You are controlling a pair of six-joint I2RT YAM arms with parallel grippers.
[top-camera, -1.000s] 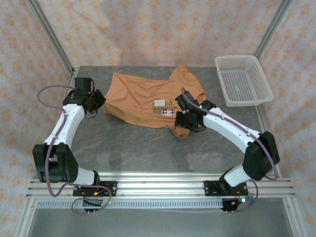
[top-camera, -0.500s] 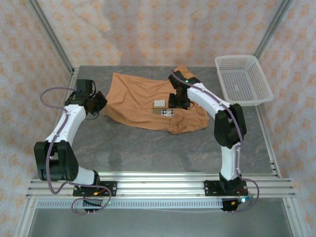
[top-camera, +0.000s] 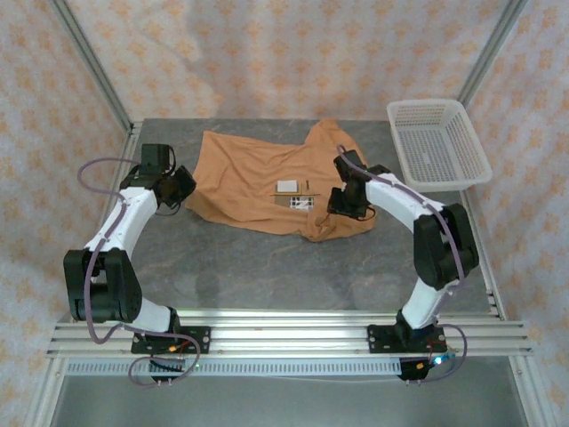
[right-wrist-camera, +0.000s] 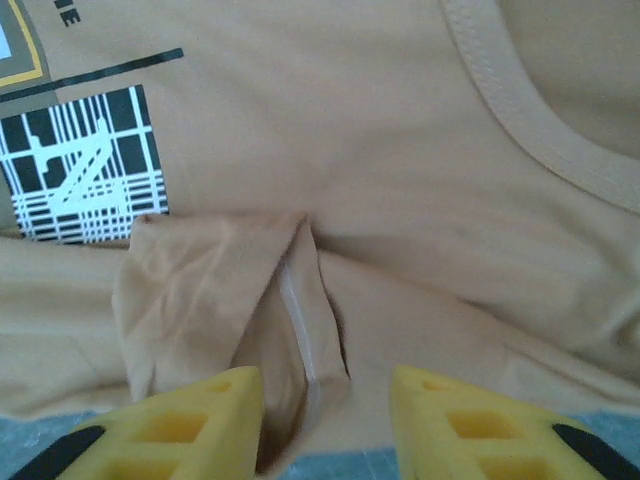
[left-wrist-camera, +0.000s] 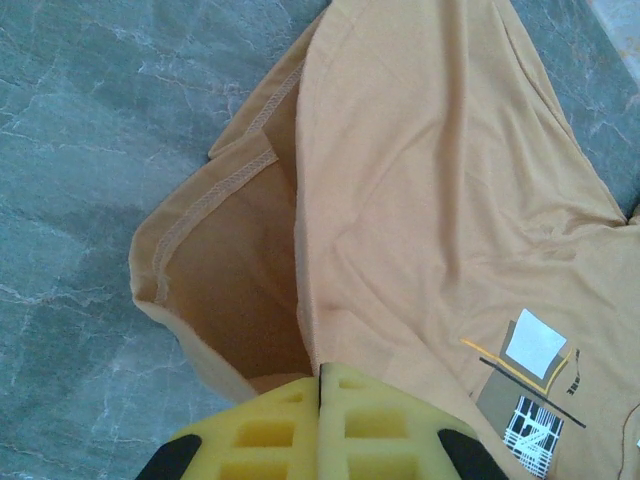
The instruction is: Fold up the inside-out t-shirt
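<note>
The t-shirt (top-camera: 253, 178) lies rumpled, folding hardly begun; left pincer (left-wrist-camera: 320, 375) pressed together, right pincer (right-wrist-camera: 325, 388) spread over it.

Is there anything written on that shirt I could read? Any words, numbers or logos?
"Z": a large white shape in the black checked square printed on the t-shirt; possibly just a pattern.
Dark letters above it: cut off at the picture edge, unreadable.
Small writing beside the print: too small to read.
White label: looks blank.
</note>
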